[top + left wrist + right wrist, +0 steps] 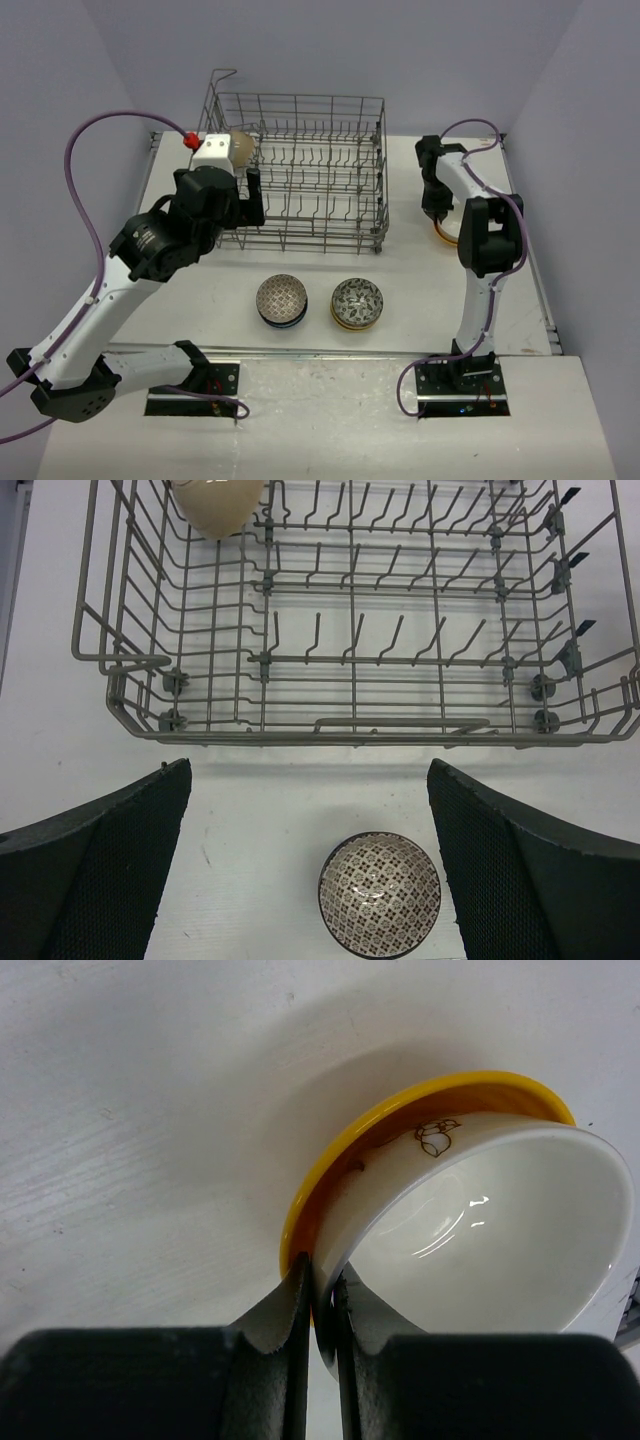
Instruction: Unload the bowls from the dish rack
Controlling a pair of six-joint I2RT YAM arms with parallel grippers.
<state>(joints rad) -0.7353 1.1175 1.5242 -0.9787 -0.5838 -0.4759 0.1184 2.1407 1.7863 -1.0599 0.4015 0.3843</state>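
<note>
The dish rack (320, 238) stands at the back of the surface (200, 300), its raised handle at the back-left corner. One plain beige bowl (240, 150) is in the rack, leaning among the tines in that same back-left corner; the other rows of tines stand bare.

The left end effector (308, 770) hangs over the rack's front-left rim, its fingers (110, 860) spread wide apart with nothing between them.

In front of the rack's front rim, apart from it by a strip of bare surface, sit two stacks of bowls. The left one is topped by a brown lattice bowl (281, 299), the right one by a grey patterned bowl (357, 302), with a gap between them.

To the right of the rack, clear of its right wall, the right end effector (318, 1280) is clamped on the rim of a white bowl (480, 1230). That bowl tilts, its lower side inside a yellow bowl (400, 1120) that rests on the surface, near its right edge.
</note>
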